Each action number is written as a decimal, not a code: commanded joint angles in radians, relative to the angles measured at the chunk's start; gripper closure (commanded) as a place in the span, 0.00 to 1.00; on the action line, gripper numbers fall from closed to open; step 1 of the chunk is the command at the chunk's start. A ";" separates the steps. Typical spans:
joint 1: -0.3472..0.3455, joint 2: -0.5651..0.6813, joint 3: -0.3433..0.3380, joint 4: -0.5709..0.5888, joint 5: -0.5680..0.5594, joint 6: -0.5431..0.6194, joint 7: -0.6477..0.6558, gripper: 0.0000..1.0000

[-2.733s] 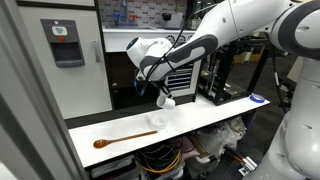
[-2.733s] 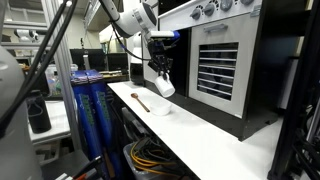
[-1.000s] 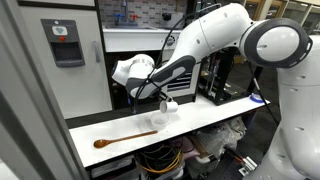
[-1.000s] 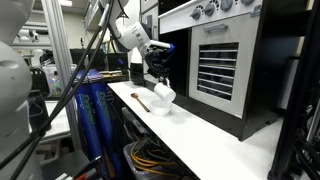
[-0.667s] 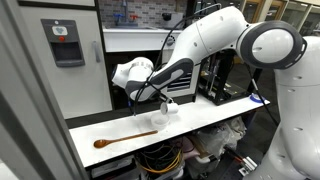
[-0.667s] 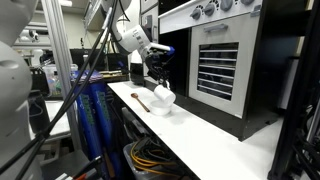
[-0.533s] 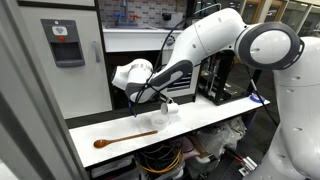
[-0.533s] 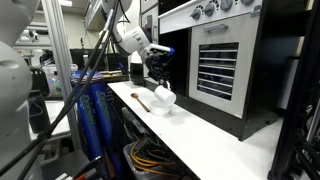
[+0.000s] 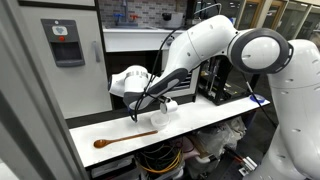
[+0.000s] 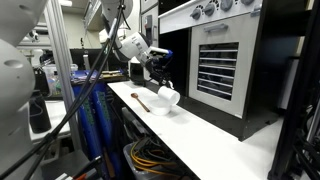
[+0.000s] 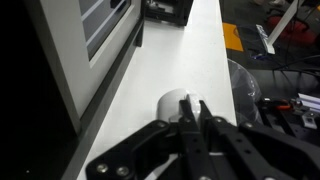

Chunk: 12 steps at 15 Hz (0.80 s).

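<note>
A white cup [image 9: 167, 110] [image 10: 168, 97] is held in the air above the long white table [image 9: 215, 117], about mid-length. My gripper [image 9: 163, 101] [image 10: 162, 86] reaches down onto it and is shut on its handle. In the wrist view the two dark fingers [image 11: 203, 112] pinch the handle of the cup [image 11: 176, 100], and my gripper [image 11: 193, 110] hides the cup's lower part. A wooden spoon [image 9: 125, 138] [image 10: 141, 101] lies flat on the table a short way from the cup, untouched.
A grey oven-like unit with vent slots [image 10: 225, 70] runs along one side of the table. A small blue object [image 9: 258, 98] sits at the table's far end. Blue containers [image 10: 90, 110] and cables [image 10: 150, 155] are below and beside the table.
Since the earliest frames the cup has come down a little, still in the air above the table. Over the last second the arm's wrist has swung lower and sideways; the cup has barely moved.
</note>
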 commanded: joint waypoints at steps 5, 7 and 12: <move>0.039 0.069 0.019 0.094 -0.067 -0.096 -0.054 0.98; 0.047 0.080 0.020 0.105 -0.069 -0.119 -0.065 0.98; 0.056 0.098 0.023 0.115 -0.076 -0.176 -0.087 0.98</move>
